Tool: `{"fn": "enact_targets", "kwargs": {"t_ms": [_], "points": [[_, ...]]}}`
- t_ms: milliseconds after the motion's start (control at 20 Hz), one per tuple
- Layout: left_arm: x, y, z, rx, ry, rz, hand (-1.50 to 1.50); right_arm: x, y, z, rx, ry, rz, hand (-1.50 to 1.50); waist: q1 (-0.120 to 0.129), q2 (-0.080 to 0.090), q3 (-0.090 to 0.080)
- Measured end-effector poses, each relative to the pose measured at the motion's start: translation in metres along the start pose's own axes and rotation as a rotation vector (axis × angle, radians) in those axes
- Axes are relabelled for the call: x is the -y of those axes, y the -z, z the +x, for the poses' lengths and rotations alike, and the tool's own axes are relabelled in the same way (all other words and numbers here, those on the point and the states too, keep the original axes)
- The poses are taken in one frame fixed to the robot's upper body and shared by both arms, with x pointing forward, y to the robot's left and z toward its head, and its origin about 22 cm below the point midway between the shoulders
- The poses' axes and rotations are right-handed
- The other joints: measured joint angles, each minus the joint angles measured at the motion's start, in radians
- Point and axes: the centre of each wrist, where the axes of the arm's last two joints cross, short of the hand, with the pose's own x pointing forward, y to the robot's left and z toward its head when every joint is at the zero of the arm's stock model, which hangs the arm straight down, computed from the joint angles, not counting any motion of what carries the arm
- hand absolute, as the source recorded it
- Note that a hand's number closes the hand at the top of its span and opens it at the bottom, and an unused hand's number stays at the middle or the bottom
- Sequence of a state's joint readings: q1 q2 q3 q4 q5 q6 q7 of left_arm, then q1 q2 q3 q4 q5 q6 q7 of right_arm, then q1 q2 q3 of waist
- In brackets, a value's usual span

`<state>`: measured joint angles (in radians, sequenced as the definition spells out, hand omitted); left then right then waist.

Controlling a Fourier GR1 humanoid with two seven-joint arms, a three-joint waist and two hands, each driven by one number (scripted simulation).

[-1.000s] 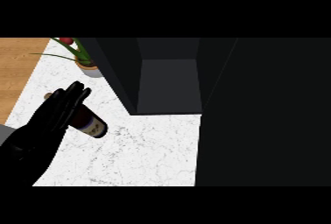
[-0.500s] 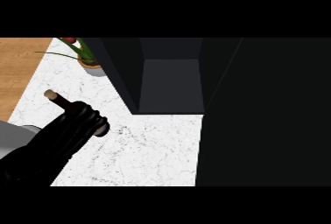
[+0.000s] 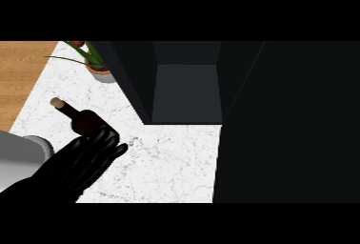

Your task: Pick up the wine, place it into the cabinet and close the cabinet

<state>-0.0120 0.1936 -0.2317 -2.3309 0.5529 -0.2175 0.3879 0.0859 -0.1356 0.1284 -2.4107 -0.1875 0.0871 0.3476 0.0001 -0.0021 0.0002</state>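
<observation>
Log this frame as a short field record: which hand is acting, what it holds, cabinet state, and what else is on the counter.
acting hand: left hand, fingers stretched out beside the wine bottle
held thing: none; wine bottle on the counter, tilted, neck pointing up-left in the view
right hand: not in view
cabinet: cabinet open, dark inside, nothing seen in it
task stage: bottle not yet in the cabinet
other: potted plant at the counter's far left

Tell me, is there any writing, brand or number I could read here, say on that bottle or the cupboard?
None can be read.
Wine bottle: the left hand's outstretched fingers are in front of its lower body, so any label is hidden; only the dark shoulder, neck and cork show, with no text.
Cabinet: plain dark panels, no sign.
Potted plant and marble counter: no lettering.
</observation>
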Motion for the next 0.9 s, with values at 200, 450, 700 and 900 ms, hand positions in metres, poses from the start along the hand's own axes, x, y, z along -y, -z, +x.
{"fn": "enact_targets", "kwargs": {"t_ms": [200,450,700,900], "points": [[0.000,0.001,0.001,-0.009,0.001,0.012,-1.50,-0.003,0.007,0.006,-0.004,0.006,0.002,-1.50,0.001,0.000,0.000],[-0.003,0.002,0.006,-0.017,0.005,0.057,-1.50,-0.004,0.011,0.010,-0.007,0.003,-0.004,-1.50,0.002,0.000,0.000],[-0.006,-0.002,0.007,-0.029,0.007,0.107,-1.50,-0.006,0.014,0.014,-0.019,0.009,-0.009,-1.50,0.002,-0.001,0.000],[-0.013,-0.003,0.010,-0.037,0.017,0.159,-1.50,-0.004,0.017,0.018,-0.019,-0.008,-0.012,-1.50,0.001,0.000,0.000]]}}
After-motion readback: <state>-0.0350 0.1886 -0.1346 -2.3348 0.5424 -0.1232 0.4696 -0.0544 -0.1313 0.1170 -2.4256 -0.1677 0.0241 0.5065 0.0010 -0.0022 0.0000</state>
